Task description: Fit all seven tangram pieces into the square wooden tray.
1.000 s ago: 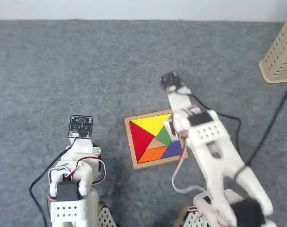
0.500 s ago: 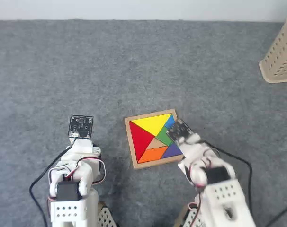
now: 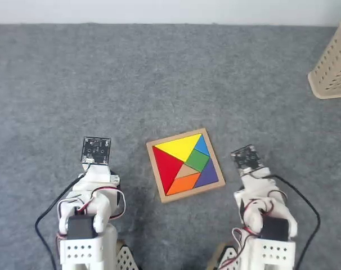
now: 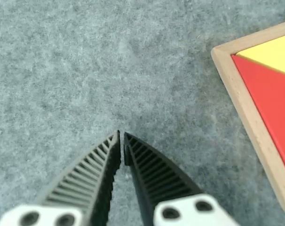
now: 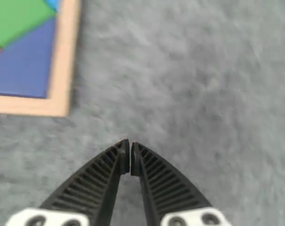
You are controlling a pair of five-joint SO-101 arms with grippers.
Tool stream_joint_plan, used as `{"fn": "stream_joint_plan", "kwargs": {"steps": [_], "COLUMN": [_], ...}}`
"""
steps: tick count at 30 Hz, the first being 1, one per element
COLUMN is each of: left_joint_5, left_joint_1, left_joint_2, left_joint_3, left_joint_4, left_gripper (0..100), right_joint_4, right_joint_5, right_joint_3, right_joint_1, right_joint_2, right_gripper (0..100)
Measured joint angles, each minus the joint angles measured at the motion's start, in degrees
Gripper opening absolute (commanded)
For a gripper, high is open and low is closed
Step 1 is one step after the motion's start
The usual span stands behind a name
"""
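Now | tray (image 3: 157, 172): square wood, seven coloured pieces (image 3: 187, 163) flush | left claw (image 4: 121, 136), right claw (image 5: 130, 143): closed, empty

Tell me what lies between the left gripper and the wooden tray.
Only bare grey carpet, in the left wrist view, between the left gripper and the wooden tray.

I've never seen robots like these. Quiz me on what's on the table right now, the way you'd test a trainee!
1. True or false: both pairs of jaws are shut above the grey carpet.
2. How many coloured pieces lie inside the wooden tray? A five, B six, C seven.
3. What stands at the carpet's far right edge in the high view?
Key: 1 true. 2 C. 3 a beige slotted basket.
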Motion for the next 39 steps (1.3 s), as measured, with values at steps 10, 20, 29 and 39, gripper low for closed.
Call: {"fn": "stream_joint_plan", "kwargs": {"steps": [10,20,29,39], "left_joint_5": [0.0,0.0,0.0,0.0], "left_joint_1": [0.0,0.0,0.0,0.0], "left_joint_2": [0.0,0.0,0.0,0.0], "left_joint_3": [0.0,0.0,0.0,0.0], "left_joint_4": [0.0,0.0,0.0,0.0], "left_gripper": [1,1,1,1], "right_joint_4": [0.0,0.0,0.0,0.0], "right_joint_5": [0.0,0.0,0.0,0.0], "right_joint_3": [0.0,0.0,0.0,0.0], "right_joint_1": [3.9,3.9,3.9,3.9], "right_joint_2": [0.0,0.0,0.0,0.0], "right_gripper": [0.6,0.6,0.6,0.6]}}
